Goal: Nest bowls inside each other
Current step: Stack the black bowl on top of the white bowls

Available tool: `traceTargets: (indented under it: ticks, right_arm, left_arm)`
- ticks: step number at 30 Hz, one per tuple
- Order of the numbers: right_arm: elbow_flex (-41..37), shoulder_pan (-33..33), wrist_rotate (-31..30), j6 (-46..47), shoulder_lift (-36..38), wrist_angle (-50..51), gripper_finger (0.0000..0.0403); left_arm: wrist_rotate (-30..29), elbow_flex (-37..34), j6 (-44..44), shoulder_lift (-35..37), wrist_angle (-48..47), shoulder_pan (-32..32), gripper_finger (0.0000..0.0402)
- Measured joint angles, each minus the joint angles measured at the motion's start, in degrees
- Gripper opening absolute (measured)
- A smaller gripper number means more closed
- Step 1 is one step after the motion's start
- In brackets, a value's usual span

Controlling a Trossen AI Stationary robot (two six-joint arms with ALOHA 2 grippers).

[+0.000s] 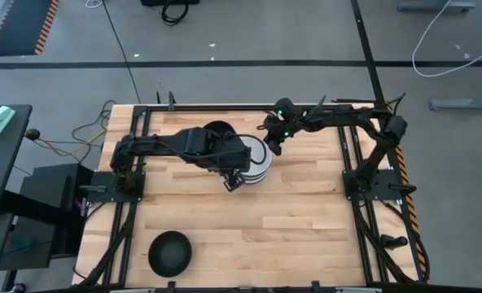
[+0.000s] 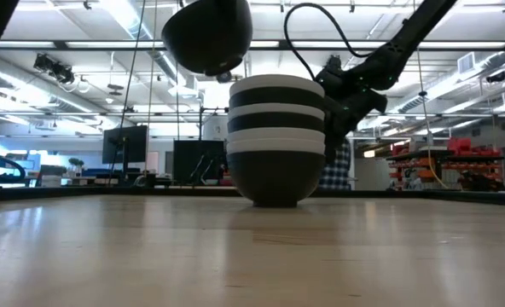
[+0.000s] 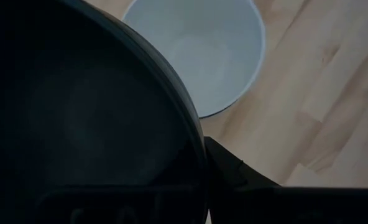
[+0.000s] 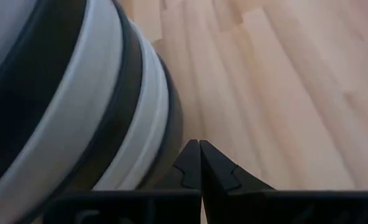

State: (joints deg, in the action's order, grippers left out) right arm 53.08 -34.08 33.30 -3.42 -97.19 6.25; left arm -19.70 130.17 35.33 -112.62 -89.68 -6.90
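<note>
A stack of several nested black and white bowls [image 1: 256,159] [image 2: 276,141] stands on its black bottom bowl at mid-table, with a white bowl [image 3: 199,53] on top. My left gripper [image 3: 201,190] holds one black bowl [image 2: 208,34] [image 1: 216,129] in the air just beside and above the stack. My right gripper [image 4: 200,149] [image 1: 273,146] is shut, its tips low beside the stack's right flank [image 4: 140,124]. Another black bowl [image 1: 169,252] sits alone near the table's near-left corner. My left gripper has the black bowl by its rim [image 3: 193,146]. One finger [image 3: 234,171] shows outside the wall; the other is lost in the dark inside of the bowl. The bowl is lifted clear and tilted, higher than the stack's top. My right gripper's shut tips stand against the stack's side, but I cannot tell whether they touch it.
Bare wooden tabletop [image 1: 306,220] spreads to the near and right of the stack. Black frame rails [image 1: 351,155] run along the table's left and right sides. The room beyond shows monitors and shelves.
</note>
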Motion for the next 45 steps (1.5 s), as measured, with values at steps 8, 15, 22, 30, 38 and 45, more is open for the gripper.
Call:
traceTargets:
  ticks: [8, 15, 22, 30, 38, 45]
  right_arm:
    - [0.0, 4.2, -0.9, 2.3, -1.4, -2.9, 0.0]
    - [0.0, 7.7, -2.0, 3.9, -2.4, -6.4, 0.0]
    - [0.0, 10.0, -1.8, 4.8, -3.5, -9.5, 0.0]
    - [0.0, 12.8, -1.8, 5.4, -3.5, -12.0, 0.0]
    - [0.9, 15.9, -1.6, 7.0, -3.5, -15.1, 0.0]
    - [1.4, 17.4, -1.7, 7.5, -3.4, -15.2, 0.0]
  left_arm:
    - [0.0, 0.0, 0.4, 0.0, 0.0, -2.1, 0.001]
    - [0.2, -0.1, 1.5, 0.0, -0.2, -3.4, 0.001]
    - [2.0, -0.1, 2.0, 0.0, -0.3, -4.0, 0.001]
    - [3.0, -0.1, 2.6, 0.0, -0.3, -4.7, 0.001]
    - [4.6, -0.1, 2.8, 0.0, -0.2, -5.5, 0.001]
    - [7.8, -0.1, 2.8, -1.8, -0.2, -6.2, 0.001]
